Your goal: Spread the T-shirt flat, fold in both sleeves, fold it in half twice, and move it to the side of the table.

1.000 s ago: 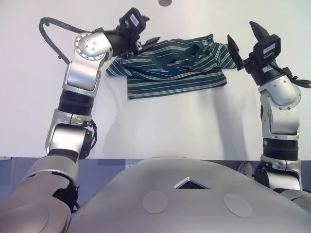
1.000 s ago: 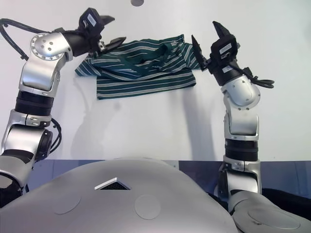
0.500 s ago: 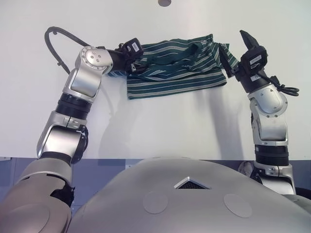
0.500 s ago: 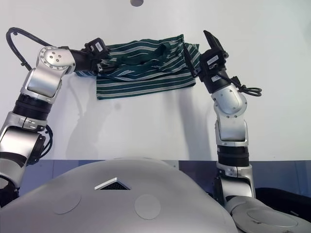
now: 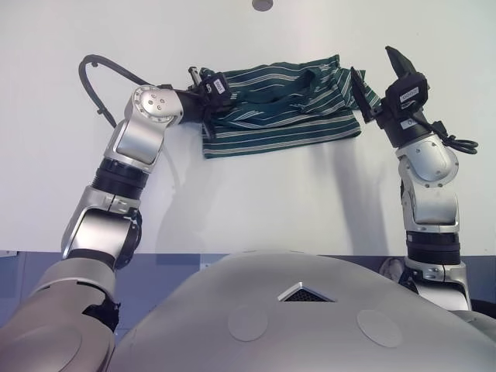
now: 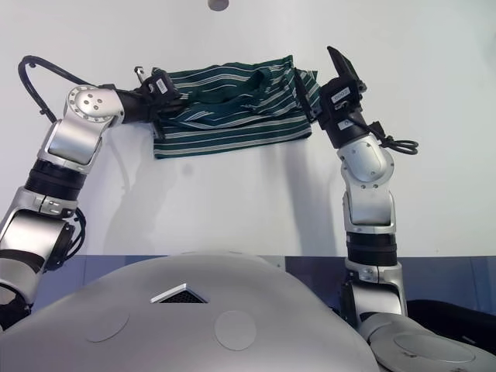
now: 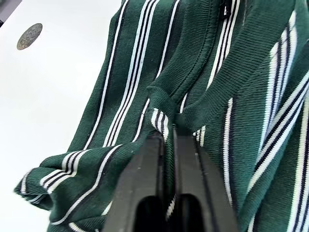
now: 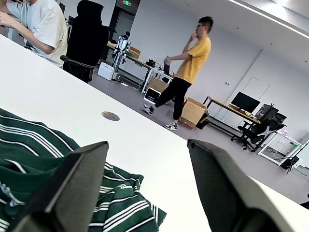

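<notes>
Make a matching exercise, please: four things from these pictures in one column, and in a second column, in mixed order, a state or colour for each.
Column one:
1. left gripper
2. right gripper
3. T-shirt
4. table

Column two:
A. white
B. open
C. shut on a fold of cloth
D. green, striped, bunched up

Pairs: 1-C, 2-B, 3-D, 4-A

Open-plan lab office. Desks [image 8: 227,102], a monitor [image 8: 245,102], chairs [image 8: 90,30] and boxes [image 8: 192,112] stand beyond the white table [image 8: 63,94]. A small robot [image 8: 121,47] tops one desk.
</notes>
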